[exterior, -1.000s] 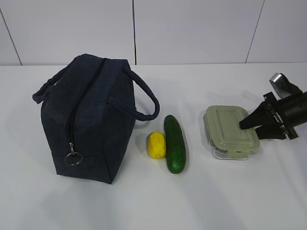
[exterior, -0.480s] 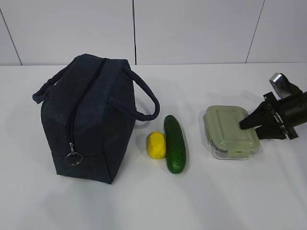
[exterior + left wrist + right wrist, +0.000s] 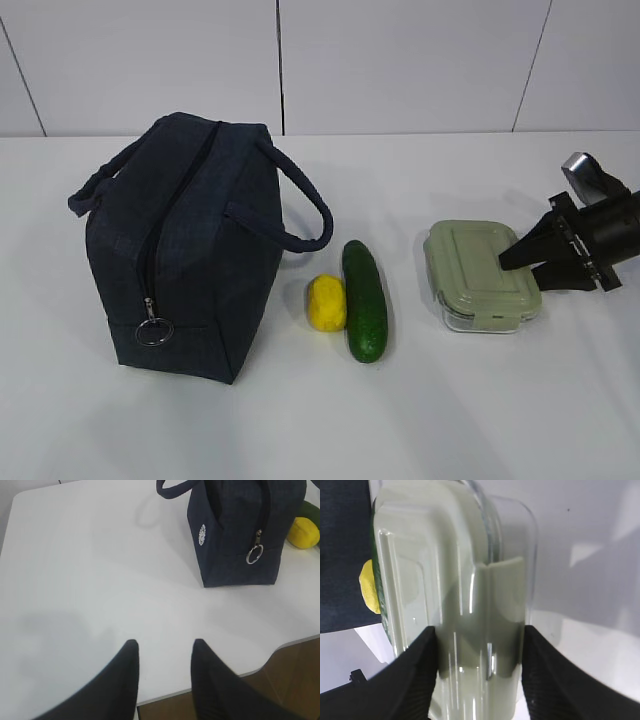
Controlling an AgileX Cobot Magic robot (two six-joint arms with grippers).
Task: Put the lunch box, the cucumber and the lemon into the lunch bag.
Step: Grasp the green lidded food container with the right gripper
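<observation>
the right claw is gripping the clear, sage-lidded lunch box at its end flap; the navy fabric bag's zipper is looking shut, likely blocking insertion. the left claw is hovering narrowly parted and empty.

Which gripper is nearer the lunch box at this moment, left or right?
Right. The right gripper has its fingers on either side of the lunch box at its end. The left gripper hangs over bare table near the front edge, short of the lunch bag.
</observation>
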